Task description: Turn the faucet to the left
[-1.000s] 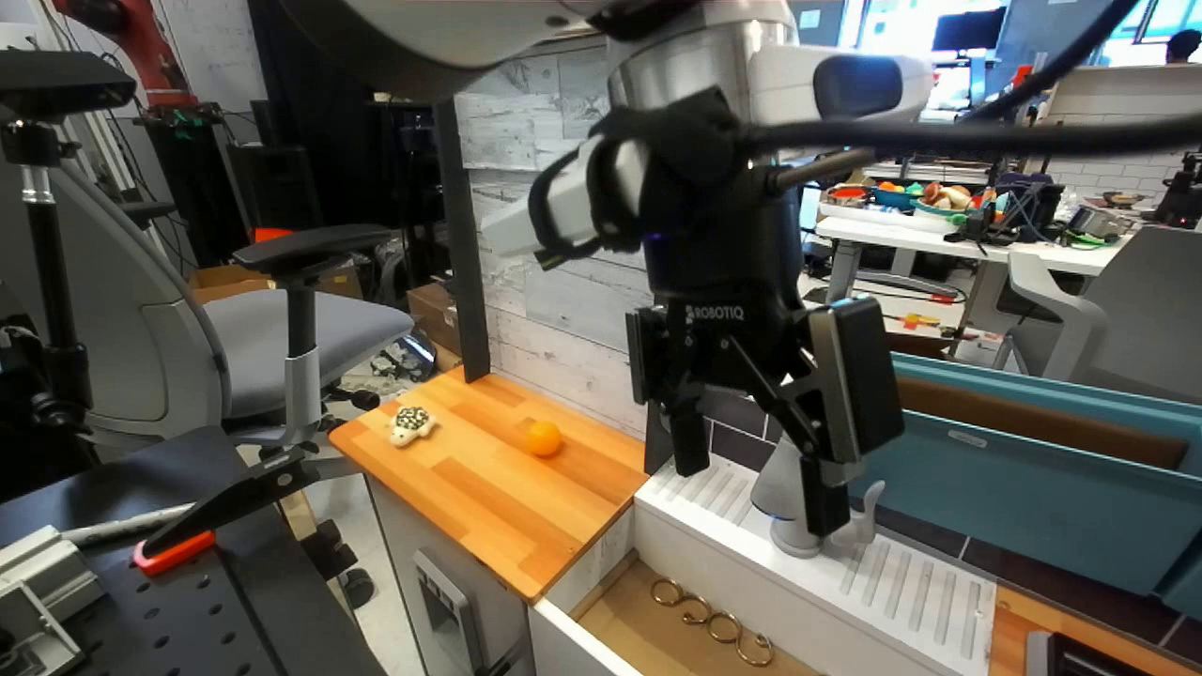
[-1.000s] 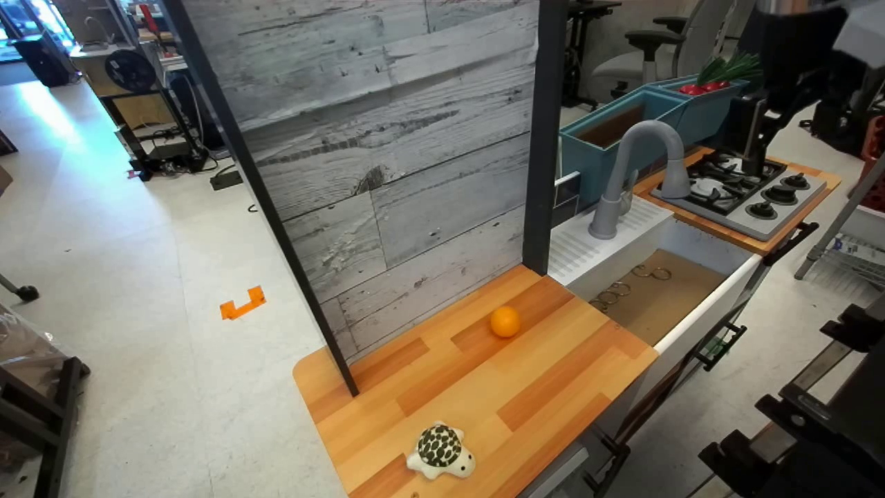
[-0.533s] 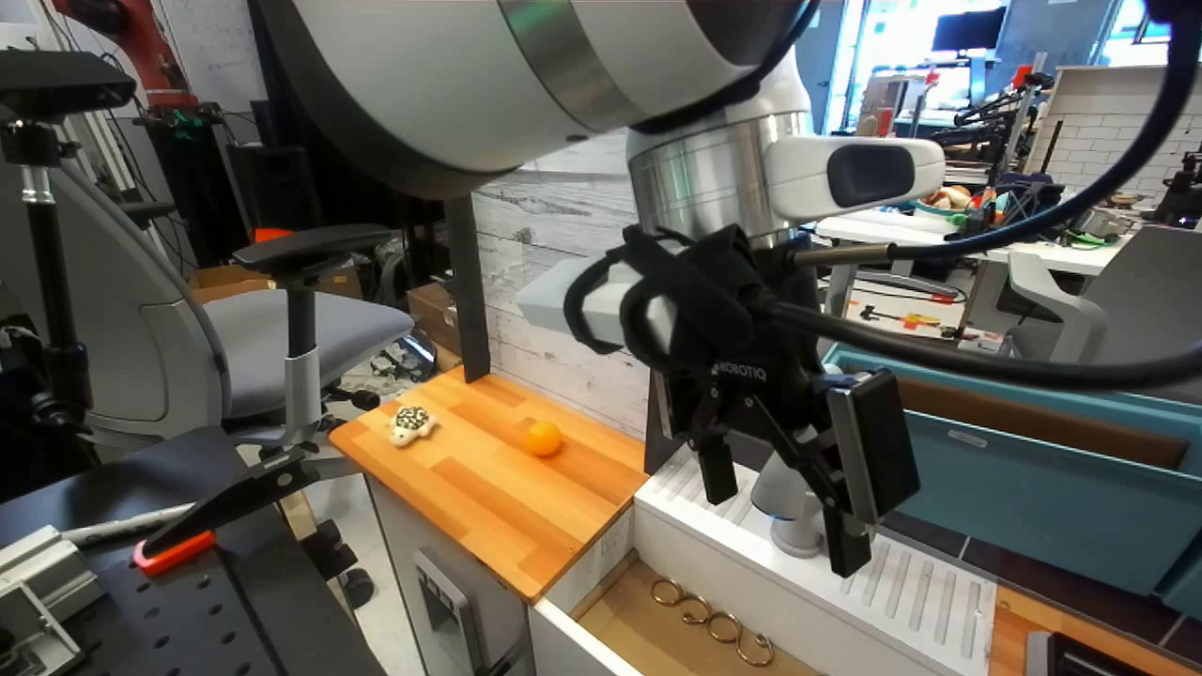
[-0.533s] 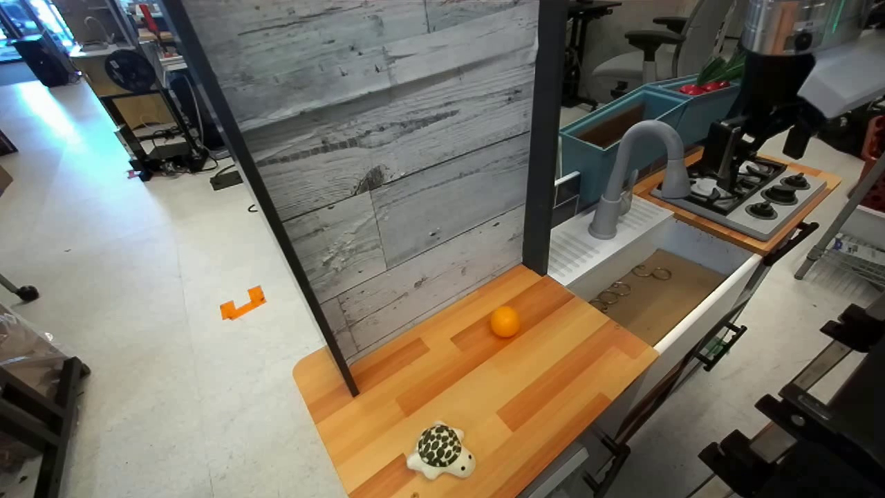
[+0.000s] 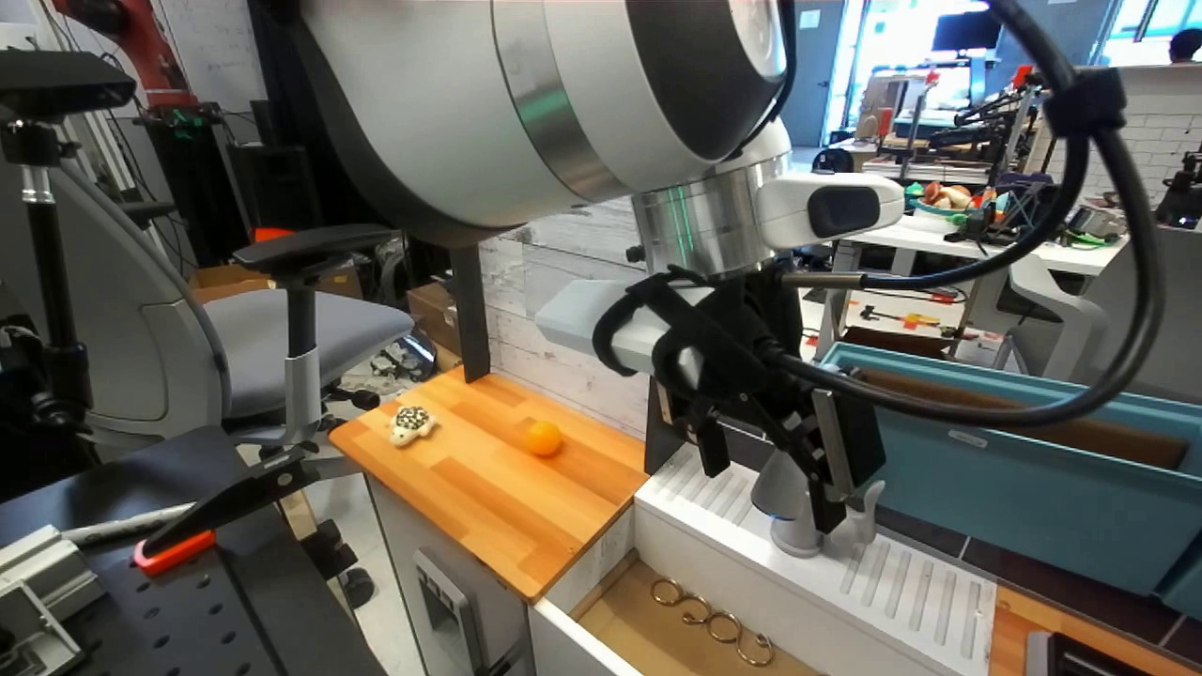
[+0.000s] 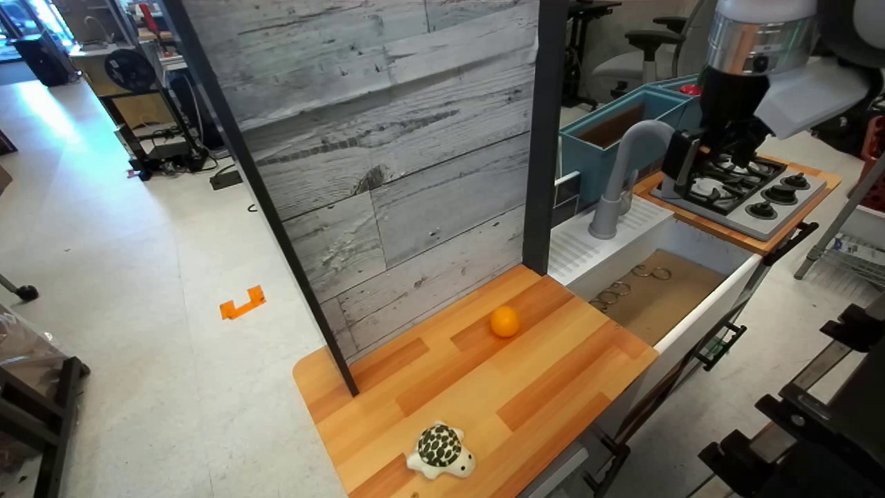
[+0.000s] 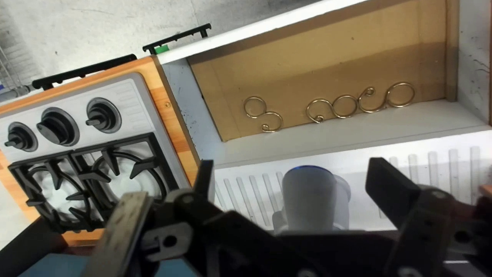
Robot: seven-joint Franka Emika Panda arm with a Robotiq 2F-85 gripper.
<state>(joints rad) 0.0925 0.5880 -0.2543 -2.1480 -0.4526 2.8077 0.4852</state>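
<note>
Wrist view: now brings wide-open, empty pincer [image 7: 291, 171] closer, with faucet [image 7: 309, 200] appearing between fingers [image 7: 388, 182]; probably ready for turning.

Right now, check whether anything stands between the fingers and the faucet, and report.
Nothing visible does: in the wrist view, the fingers stand apart and the faucet shows in the gap between them, with no object in front of its spout end. Contact is unclear.

Sink [image 7: 338, 136] is set between countertop [image 6: 470, 387] and stove [image 7: 84, 138], faucet [image 6: 620, 166] mounted behind; hooks [image 7: 333, 108] are laid inside, ball [image 6: 505, 321] on countertop.
</note>
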